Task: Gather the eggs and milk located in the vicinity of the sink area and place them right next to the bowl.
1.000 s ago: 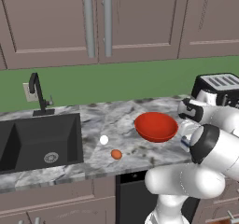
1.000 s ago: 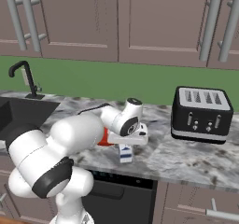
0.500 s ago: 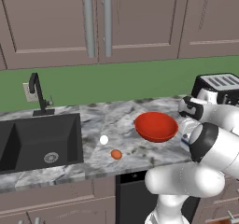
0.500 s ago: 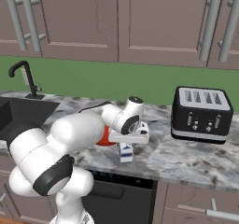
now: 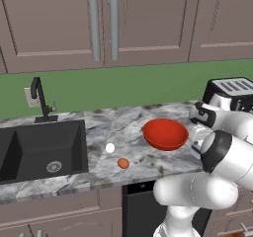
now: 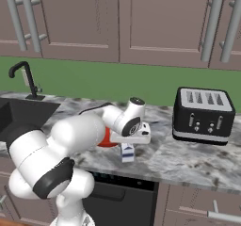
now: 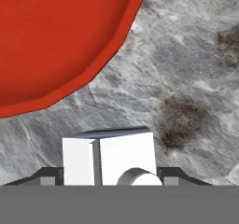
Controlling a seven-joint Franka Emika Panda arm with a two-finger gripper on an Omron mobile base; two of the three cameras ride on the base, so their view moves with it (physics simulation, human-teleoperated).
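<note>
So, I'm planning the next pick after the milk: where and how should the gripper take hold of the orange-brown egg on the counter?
Grip the orange-brown egg across its narrow middle, coming straight down from above. It lies loose on the flat counter, apart from the white egg and near the front edge, so its sides look free for the fingers. Being small, round and smooth, it would likely roll from a sideways approach.

In the left base view the arm hides most of the milk (image 6: 127, 153), and in the hand view the frame edge crops the bowl (image 7: 56, 41).
</note>
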